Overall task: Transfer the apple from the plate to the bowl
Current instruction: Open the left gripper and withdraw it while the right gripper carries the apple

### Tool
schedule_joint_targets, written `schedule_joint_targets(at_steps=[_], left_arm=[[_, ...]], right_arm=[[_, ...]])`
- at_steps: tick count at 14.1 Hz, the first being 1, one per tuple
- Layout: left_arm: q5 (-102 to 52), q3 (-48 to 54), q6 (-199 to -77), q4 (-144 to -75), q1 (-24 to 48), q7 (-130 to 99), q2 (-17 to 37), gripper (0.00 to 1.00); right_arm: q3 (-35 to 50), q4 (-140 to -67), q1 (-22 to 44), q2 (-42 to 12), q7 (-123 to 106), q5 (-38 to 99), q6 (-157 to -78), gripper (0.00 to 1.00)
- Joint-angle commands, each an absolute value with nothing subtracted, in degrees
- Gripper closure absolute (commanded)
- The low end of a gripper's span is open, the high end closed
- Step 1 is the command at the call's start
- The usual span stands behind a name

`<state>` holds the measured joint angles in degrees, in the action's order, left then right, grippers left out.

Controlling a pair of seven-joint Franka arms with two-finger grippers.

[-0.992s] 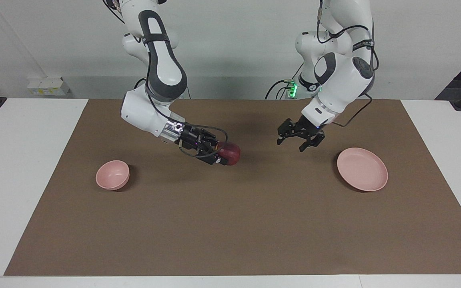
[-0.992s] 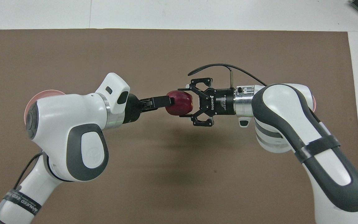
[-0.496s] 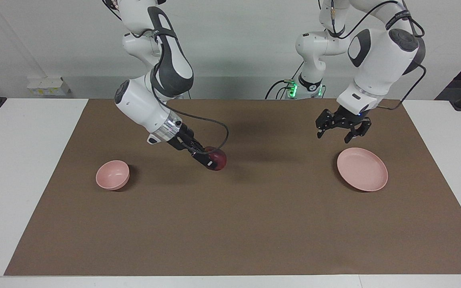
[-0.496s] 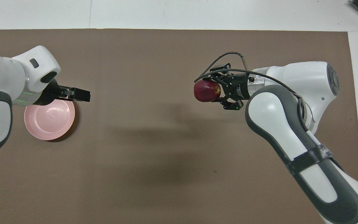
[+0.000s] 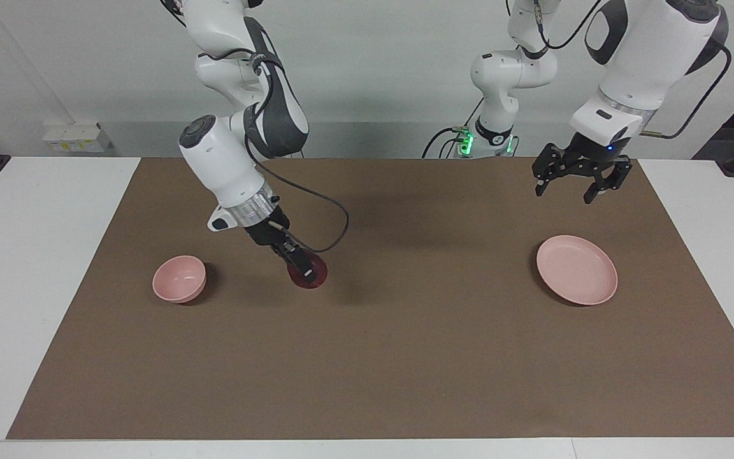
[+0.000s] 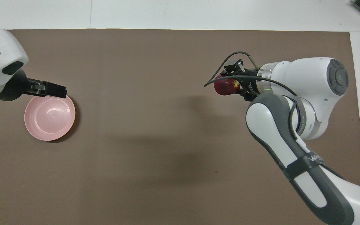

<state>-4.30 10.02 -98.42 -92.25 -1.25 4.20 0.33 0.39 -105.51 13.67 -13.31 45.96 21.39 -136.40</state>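
The dark red apple (image 5: 313, 275) is held in my right gripper (image 5: 305, 270), which is shut on it and hangs low over the mat beside the small pink bowl (image 5: 179, 278), toward the table's middle. In the overhead view the apple (image 6: 225, 86) shows its yellow patch at the right gripper (image 6: 230, 84); the bowl is hidden there under the right arm. The flat pink plate (image 5: 576, 269) lies bare at the left arm's end and also shows in the overhead view (image 6: 49, 113). My left gripper (image 5: 564, 194) is open and empty, raised over the mat by the plate.
A brown mat (image 5: 405, 357) covers most of the white table (image 5: 35, 255). A black cable (image 5: 335, 223) loops from the right wrist.
The right arm has carried the apple from the table's middle toward the bowl and lower. The left gripper has drawn back toward its own end, toward the plate, and risen.
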Motion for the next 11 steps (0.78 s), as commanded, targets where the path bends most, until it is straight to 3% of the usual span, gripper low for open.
schedule_joint_targets(at_steps=[1, 5, 8, 11], left_arm=[[-3.3, 8.4, -94.6, -90.4, -1.8, 8.2, -0.2, 0.0], [-3.0, 6.2, -91.6, -88.2, -1.5, 9.4, -0.3, 0.0], [-3.1, 1.6, -87.6, -83.6, 1.9, 9.5, 0.3, 0.0], [-2.5, 0.1, -86.3, -83.5, 3.0, 9.6, 0.1, 0.0]], right_arm=[[0.9, -105.4, 12.3, -13.4, 46.7, 11.3, -137.5, 1.0], [1.0, -105.6, 10.6, -13.4, 46.4, -6.3, -137.5, 1.0], [0.8, -106.6, 8.9, -12.9, 46.7, -12.9, -137.5, 1.0], [0.8, -109.4, 6.3, -10.8, 46.8, -16.2, -138.1, 1.0]])
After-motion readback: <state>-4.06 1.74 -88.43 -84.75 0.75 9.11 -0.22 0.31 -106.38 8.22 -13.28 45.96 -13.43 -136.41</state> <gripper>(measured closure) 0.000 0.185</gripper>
